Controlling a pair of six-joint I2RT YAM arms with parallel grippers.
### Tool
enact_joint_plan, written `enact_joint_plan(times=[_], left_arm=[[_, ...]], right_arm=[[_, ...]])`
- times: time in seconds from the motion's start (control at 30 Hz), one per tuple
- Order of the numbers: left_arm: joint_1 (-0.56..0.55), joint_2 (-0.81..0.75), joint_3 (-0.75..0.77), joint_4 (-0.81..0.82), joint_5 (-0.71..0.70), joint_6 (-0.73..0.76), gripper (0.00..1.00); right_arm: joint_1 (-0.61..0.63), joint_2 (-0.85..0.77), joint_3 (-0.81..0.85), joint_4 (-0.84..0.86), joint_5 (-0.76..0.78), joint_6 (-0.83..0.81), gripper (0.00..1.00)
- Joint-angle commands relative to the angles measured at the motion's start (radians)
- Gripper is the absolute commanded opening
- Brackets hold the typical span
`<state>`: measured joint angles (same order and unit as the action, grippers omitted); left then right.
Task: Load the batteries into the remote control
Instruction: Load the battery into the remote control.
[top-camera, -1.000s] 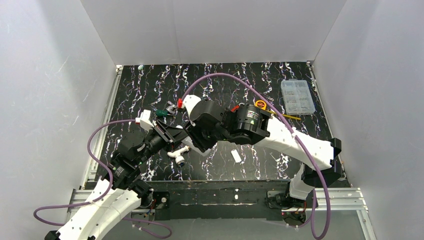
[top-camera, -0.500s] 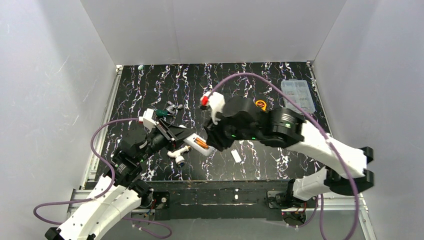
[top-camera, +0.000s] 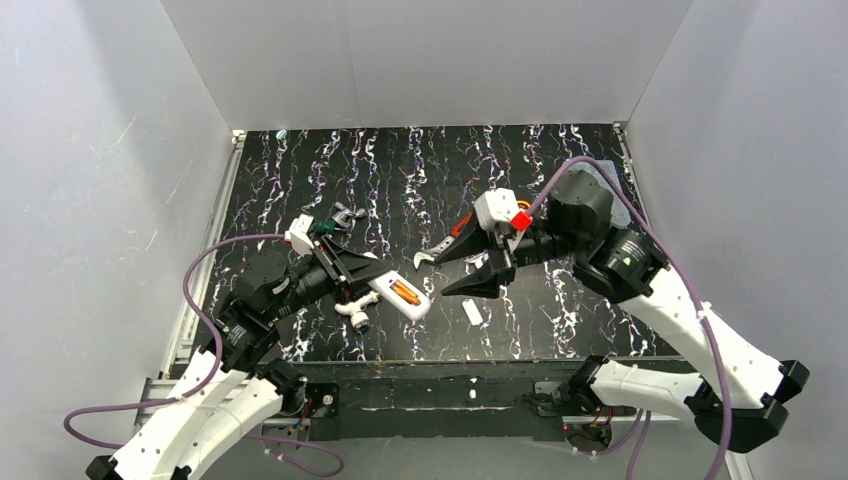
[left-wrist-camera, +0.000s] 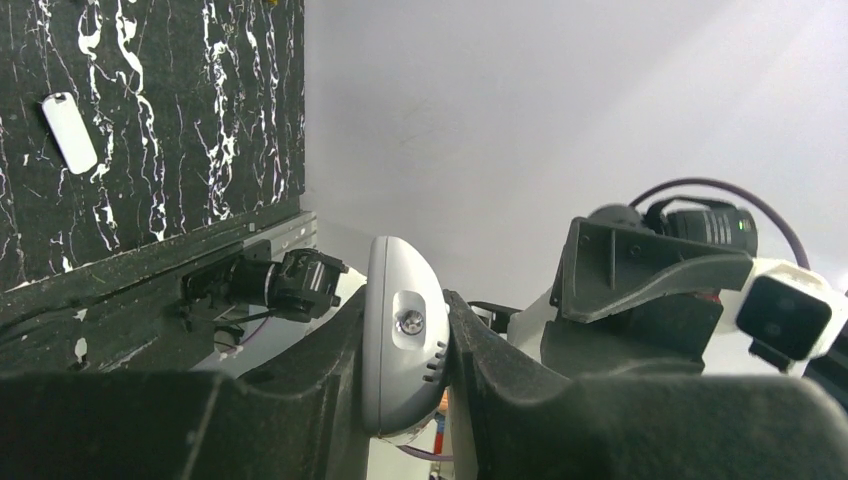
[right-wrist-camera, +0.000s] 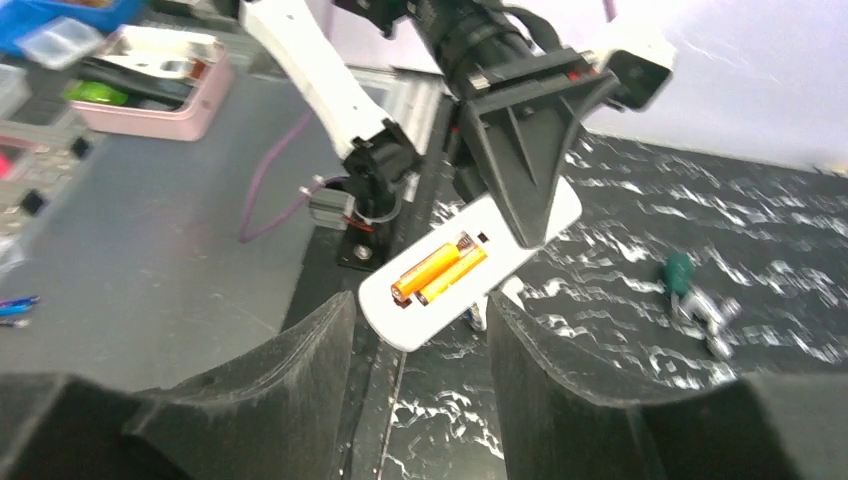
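Note:
My left gripper (top-camera: 372, 277) is shut on the remote control (top-camera: 402, 296) and holds it above the table's front. The remote's back faces up. Two orange batteries (top-camera: 404, 292) lie side by side in its recess. In the left wrist view the remote control's (left-wrist-camera: 398, 340) rounded end sits pinched between the fingers of my left gripper (left-wrist-camera: 405, 355). My right gripper (top-camera: 441, 278) stands open just right of the remote, touching nothing. In the right wrist view the remote control (right-wrist-camera: 470, 262) and the batteries (right-wrist-camera: 440, 270) float beyond my right gripper's (right-wrist-camera: 420, 345) spread fingers.
A small flat white cover piece (top-camera: 473, 312) lies near the front edge. A white tube tool with a blue tip (top-camera: 356, 313) rests under the left arm. A red-handled wrench (top-camera: 440, 250) and a green-handled tool (top-camera: 326, 226) lie mid-table. A clear parts box (top-camera: 608, 195) sits at the back right.
The right arm has swung back to the right, off the remote, and its jaws have spread wider. The batteries now show in the recess. The left gripper has held still.

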<state>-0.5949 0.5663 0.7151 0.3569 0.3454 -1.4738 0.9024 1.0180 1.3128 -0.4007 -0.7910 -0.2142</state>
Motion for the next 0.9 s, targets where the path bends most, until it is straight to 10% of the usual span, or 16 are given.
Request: enact_joint_plan(times=[0.0, 0.87], left_arm=[[0.003, -0.027, 0.010, 0.039, 0.038, -0.005, 0.00], [0.003, -0.031, 0.013, 0.036, 0.038, 0.000, 0.00]], right_arm=[[-0.130, 0.086, 0.038, 0.172, -0.513, 0.026, 0.59], [-0.057, 0.187, -0.072, 0.349, -0.422, -0.045, 0.48]])
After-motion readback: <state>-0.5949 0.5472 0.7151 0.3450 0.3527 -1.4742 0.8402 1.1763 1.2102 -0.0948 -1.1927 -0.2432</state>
